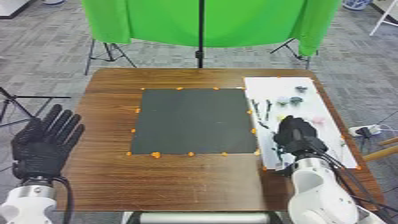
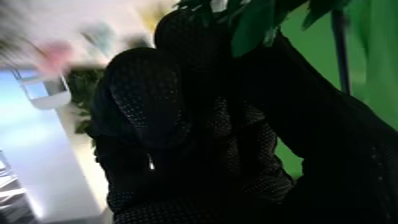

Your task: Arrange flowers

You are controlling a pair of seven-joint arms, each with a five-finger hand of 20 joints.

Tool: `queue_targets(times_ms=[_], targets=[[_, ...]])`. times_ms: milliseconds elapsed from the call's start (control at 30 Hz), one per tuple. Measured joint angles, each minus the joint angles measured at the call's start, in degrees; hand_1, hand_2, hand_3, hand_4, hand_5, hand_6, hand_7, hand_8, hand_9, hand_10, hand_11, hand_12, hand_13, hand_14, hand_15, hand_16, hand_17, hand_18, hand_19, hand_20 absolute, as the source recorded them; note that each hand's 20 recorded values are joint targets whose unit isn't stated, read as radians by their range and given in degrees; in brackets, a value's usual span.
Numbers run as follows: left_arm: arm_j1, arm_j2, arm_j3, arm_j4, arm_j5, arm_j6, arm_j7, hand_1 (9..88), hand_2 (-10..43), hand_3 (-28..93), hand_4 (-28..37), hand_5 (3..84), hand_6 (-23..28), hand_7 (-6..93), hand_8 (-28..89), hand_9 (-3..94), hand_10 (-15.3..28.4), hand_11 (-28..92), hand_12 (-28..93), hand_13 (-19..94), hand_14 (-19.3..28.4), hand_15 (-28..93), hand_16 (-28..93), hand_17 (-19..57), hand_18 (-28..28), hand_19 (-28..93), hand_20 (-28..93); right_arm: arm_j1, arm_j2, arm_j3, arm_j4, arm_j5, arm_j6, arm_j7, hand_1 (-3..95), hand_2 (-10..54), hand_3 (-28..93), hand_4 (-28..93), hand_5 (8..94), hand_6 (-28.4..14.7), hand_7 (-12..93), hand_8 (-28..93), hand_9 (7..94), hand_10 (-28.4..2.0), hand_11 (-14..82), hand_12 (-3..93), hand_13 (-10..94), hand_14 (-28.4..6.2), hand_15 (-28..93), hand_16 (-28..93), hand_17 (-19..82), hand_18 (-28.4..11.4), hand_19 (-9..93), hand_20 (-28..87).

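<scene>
My right robot hand [image 1: 298,134] curls round leaves [image 2: 255,32], white mat [image 1: 271,90] beneath; my left robot hand [image 1: 41,152] is spread.

Some bits are hiding or looking fuzzy.
The right hand [image 1: 298,134] is covering part of the white sheet [image 1: 275,86]. The head view's edges are cutting off the left arm [image 1: 28,204], right arm [image 1: 320,192] and green cloth [image 1: 160,25]. In the right wrist view, green leaves [image 2: 254,31] are running past the edge, and something pink [image 2: 55,54] is looking blurry.
</scene>
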Motion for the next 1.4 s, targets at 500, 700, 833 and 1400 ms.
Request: queue_targets(times_ms=[500, 700, 833, 1400], targets=[[1.4, 0.91, -0.09, -0.16, -0.48, 0.29, 0.16, 24.2, 15.7, 80, -28.3, 42.2, 8.7, 6.5, -8, 35.1, 13.6, 14, 7, 27, 12.2, 21, -6, -3.4, 11.0, 22, 13, 31.8, -10.8, -24.8, 12.2, 12.7, 0.8, -0.5, 52.9, -9.5, 77, -16, 78.0, -1.8, 39, 22, 86.3, -10.9, 22.7, 49.7, 78, -9.7, 60, 37, 38, -26.8, 87, 34], [1.0, 0.58, -1.37, -2.11, -0.65, -0.94, 1.59, 24.3, 15.7, 80, -28.3, 42.2, 8.7, 6.6, -8, 35.2, 13.4, 14, 7, 27, 12.2, 21, -5, -3.4, 11.1, 23, 13, 43.5, -16.7, -37.9, 17.5, 19.4, 0.8, 4.8, 52.8, -9.5, 77, -15, 77.6, -1.6, 40, 22, 86.1, -10.8, 23.5, 49.5, 78, -9.8, 61, 37, 38, -27.1, 88, 34], [5.0, -0.80, -5.57, -9.41, -0.84, -2.64, 3.56, 24.3, 15.7, 80, -28.3, 42.3, 8.7, 6.6, -8, 35.2, 13.5, 14, 7, 27, 12.1, 21, -5, -3.4, 11.1, 23, 13, 47.8, -18.5, -44.3, 12.3, 22.3, 0.8, 14.3, 52.8, -9.5, 77, -15, 76.6, -1.5, 41, 22, 86.0, -10.6, 23.9, 49.2, 78, -9.8, 62, 36, 38, -27.3, 88, 33], [13.5, 4.25, 5.69, -0.37, 0.51, 1.85, 2.06, 24.2, 14.8, 81, -28.3, 41.9, 8.6, 6.5, -8, 34.9, 13.3, 14, 7, 27, 11.7, 20, -6, -3.2, 11.0, 22, 13, 48.1, -41.5, -34.9, 43.0, 24.5, -6.1, 0.8, 53.1, -9.5, 77, -17, 72.1, -2.2, 48, 18, 84.5, -11.3, 25.8, 48.2, 78, -9.6, 63, 35, 39, -27.7, 90, 31]])
